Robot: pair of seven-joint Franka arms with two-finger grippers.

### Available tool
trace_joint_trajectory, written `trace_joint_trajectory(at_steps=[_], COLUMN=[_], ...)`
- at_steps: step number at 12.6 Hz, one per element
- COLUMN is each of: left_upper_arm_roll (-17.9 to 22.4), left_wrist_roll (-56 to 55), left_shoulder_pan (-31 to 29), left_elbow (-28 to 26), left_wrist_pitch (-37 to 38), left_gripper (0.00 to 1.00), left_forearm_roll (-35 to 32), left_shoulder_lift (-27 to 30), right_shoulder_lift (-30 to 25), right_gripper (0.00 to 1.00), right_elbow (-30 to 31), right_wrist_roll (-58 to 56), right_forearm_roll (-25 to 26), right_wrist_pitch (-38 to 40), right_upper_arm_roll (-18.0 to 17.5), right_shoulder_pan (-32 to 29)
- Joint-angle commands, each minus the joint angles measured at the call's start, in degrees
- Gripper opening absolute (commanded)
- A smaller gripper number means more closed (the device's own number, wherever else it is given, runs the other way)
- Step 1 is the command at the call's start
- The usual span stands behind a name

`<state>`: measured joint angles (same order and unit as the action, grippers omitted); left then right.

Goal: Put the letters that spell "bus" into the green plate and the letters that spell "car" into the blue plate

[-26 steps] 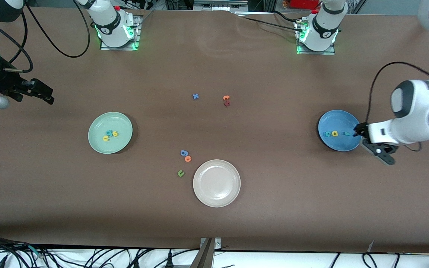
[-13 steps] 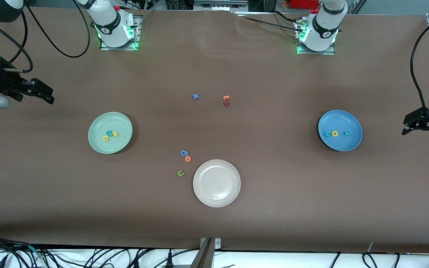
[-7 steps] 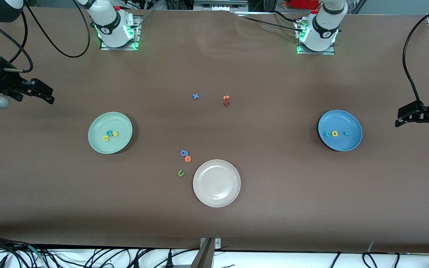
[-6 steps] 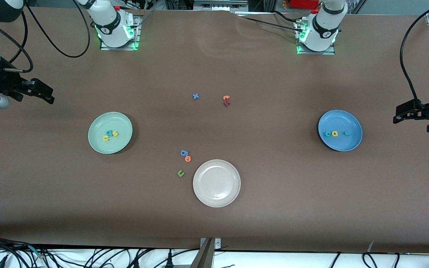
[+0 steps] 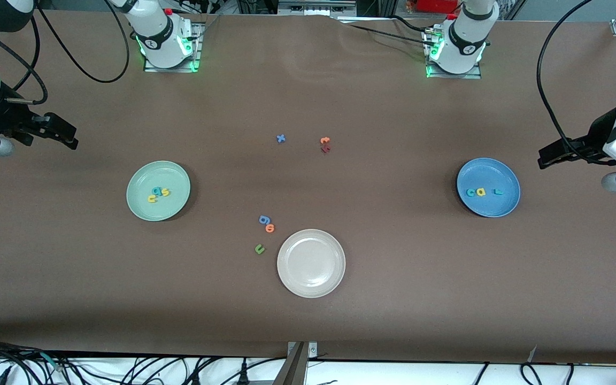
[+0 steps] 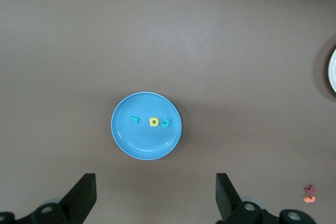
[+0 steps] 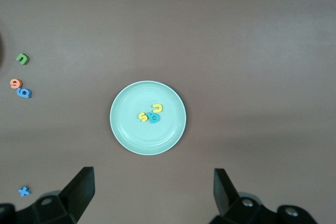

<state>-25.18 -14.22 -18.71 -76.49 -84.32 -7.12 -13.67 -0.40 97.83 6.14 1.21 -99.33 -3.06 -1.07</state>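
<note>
The green plate (image 5: 146,179) (image 7: 131,132) holds a yellow "u" (image 5: 152,199) (image 7: 157,108), a teal "b" (image 5: 156,191) (image 7: 153,118) and a yellow "s" (image 5: 164,192) (image 7: 143,117), bunched together. In the blue plate (image 5: 492,206) (image 6: 147,141) lie a teal "c" (image 5: 470,192) (image 6: 165,123), a yellow "a" (image 5: 480,192) (image 6: 153,122) and a teal "r" (image 5: 497,191) (image 6: 134,119) in a row. My left gripper (image 5: 544,159) (image 6: 155,182) hangs open and empty over bare table beside the blue plate, at the left arm's end. My right gripper (image 5: 71,138) (image 7: 152,177) waits open and empty at the right arm's end.
A beige-white plate (image 5: 311,263) stands empty mid-table, nearer the front camera. Beside it lie a blue "g" (image 5: 264,219), an orange "e" (image 5: 270,228) and a green "u" (image 5: 259,248). Farther back sit a blue "x" (image 5: 280,138), an orange "t" (image 5: 325,140) and a dark red letter (image 5: 325,149).
My left gripper pulled away from the blue plate, swung out toward the table's end, then drifted back toward the plate while staying high. The right arm and all letters stayed still.
</note>
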Motion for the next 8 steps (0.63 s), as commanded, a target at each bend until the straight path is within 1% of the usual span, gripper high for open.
trace_joint_trajectory(at_steps=[1,3,4,5,6,7,8], left_upper_arm_roll=[5.6,12.0,14.3,16.5,17.5,17.5,17.5], left_wrist_roll=[3.6,9.2,9.4,9.5,9.6,10.5,12.5], left_shoulder_pan=[3.6,8.2,10.0,12.5,13.5,13.7,13.8], left_elbow=[-2.1,-4.8,-7.3,-12.0,-16.4,-20.0,-22.6], left_wrist_pitch=[-2.0,-4.4,-6.0,-9.3,-12.6,-15.9,-18.3], left_gripper=[1.0,1.0,1.0,1.0,1.0,1.0,1.0], left_forearm_roll=[2.9,4.6,5.8,5.8,5.8,5.8,5.6], left_shoulder_lift=[2.7,4.7,6.4,9.6,12.7,14.8,16.5], right_shoulder_lift=[0.6,0.6,0.6,0.6,0.6,0.6,0.6], right_gripper=[1.0,1.0,1.0,1.0,1.0,1.0,1.0], right_elbow=[-1.4,-1.4,-1.4,-1.4,-1.4,-1.4,-1.4], right_wrist_roll=[-0.2,-0.1,-0.2,-0.2,-0.2,-0.2,-0.1], right_forearm_roll=[-0.2,-0.2,-0.1,-0.2,-0.1,-0.1,-0.2], right_wrist_pitch=[1.2,1.2,1.2,1.2,1.2,1.2,1.2], right_upper_arm_roll=[0.0,0.0,0.0,0.0,0.0,0.0,0.0], right_shoulder_pan=[0.1,0.1,0.1,0.1,0.1,0.1,0.1])
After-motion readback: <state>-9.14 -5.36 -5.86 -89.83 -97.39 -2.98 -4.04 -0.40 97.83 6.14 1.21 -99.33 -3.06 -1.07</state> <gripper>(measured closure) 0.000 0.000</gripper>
